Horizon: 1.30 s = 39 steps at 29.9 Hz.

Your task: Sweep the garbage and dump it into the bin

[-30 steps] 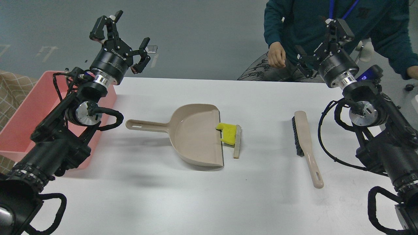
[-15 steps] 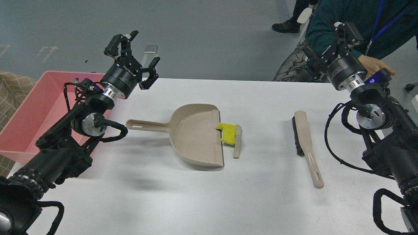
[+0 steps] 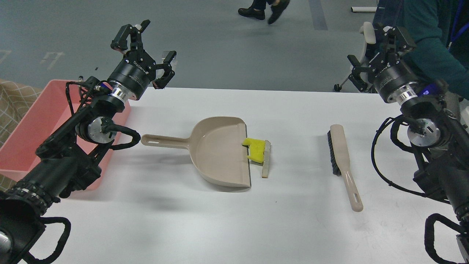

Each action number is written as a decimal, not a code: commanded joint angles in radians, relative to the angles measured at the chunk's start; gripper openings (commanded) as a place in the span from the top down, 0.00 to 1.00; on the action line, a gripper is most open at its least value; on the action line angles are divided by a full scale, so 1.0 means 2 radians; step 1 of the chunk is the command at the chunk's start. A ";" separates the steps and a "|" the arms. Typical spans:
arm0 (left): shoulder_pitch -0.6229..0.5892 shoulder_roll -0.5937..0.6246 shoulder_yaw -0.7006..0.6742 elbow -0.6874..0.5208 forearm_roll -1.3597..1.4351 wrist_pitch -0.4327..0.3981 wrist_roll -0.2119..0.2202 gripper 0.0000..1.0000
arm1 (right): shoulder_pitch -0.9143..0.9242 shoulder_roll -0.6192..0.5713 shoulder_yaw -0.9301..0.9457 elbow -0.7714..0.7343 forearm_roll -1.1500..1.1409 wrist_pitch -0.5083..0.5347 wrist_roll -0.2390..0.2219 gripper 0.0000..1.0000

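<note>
Both arms are up in the air right now and nothing's been picked up yet. My left hand (image 3: 148, 47) hovers over the far left corner of the desk (image 3: 234, 227) with its fingers spread wide, holding nothing. My right hand (image 3: 379, 51) is out past the far right edge, fingers apart too as far as I can make out, also carrying nothing.

The garbage sits mid-desk, right at the lip of the dustpan (image 3: 220, 152). The yellow foam chunk (image 3: 256, 149) touches the pan's edge and pokes slightly over it, and the flat beige stick (image 3: 266, 159) lies just right of it, against the foam. Both look super light, so I'd guess they'll skitter or flip if hit hard. The foam probably squashes, the stick looks stiff.

The hand brush (image 3: 340, 161) lies well to the right, bristles facing left, handle pointing toward the near side. I'd take it by that slim handle with the right hand. The dustpan's long handle points left toward the pink bin (image 3: 33, 124), an easy spot for the left hand. It looks like rigid plastic, likely slick, so I'd pinch it firmly so the pan doesn't twist when tipping.
</note>
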 commanded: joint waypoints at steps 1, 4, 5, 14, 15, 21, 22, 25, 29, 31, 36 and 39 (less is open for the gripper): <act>-0.002 -0.012 0.000 0.000 0.003 0.001 0.000 0.01 | -0.003 0.000 0.002 0.001 0.000 -0.003 0.000 0.00; -0.002 -0.013 0.000 0.000 0.004 0.025 0.006 0.01 | -0.003 0.000 0.002 0.002 0.000 -0.009 0.000 0.00; -0.003 -0.013 0.000 0.000 0.004 0.030 0.006 0.01 | -0.003 0.000 0.002 0.003 0.000 -0.010 0.000 0.00; 0.001 -0.013 -0.003 -0.006 0.003 0.030 0.000 0.01 | 0.000 0.001 0.001 0.005 -0.001 -0.019 0.000 0.00; 0.004 -0.014 -0.002 -0.007 0.004 0.031 0.000 0.01 | -0.001 0.001 0.000 0.005 -0.001 -0.019 0.000 0.00; 0.004 -0.012 0.005 -0.012 0.005 0.034 0.001 0.01 | -0.003 0.003 -0.004 0.005 -0.001 -0.019 0.000 0.00; 0.004 -0.010 0.005 -0.014 0.005 0.034 0.001 0.01 | -0.003 0.003 -0.004 0.005 -0.001 -0.019 0.000 0.00; 0.004 -0.007 0.005 -0.019 0.006 0.035 0.001 0.01 | -0.003 0.003 -0.004 0.005 -0.001 -0.020 0.000 0.00; 0.005 -0.003 0.007 -0.024 0.025 0.037 -0.002 0.01 | -0.003 0.002 -0.005 0.006 -0.001 -0.022 0.000 0.00; 0.006 0.000 0.007 -0.028 0.039 0.041 -0.004 0.01 | -0.003 0.002 -0.005 0.005 -0.001 -0.022 0.000 0.00; 0.011 0.004 0.007 -0.046 0.052 0.044 -0.042 0.01 | -0.003 0.003 -0.005 0.006 -0.001 -0.022 0.000 0.00; 0.013 0.004 0.008 -0.048 0.049 0.044 -0.037 0.01 | -0.003 0.003 -0.007 0.006 -0.001 -0.022 0.000 0.00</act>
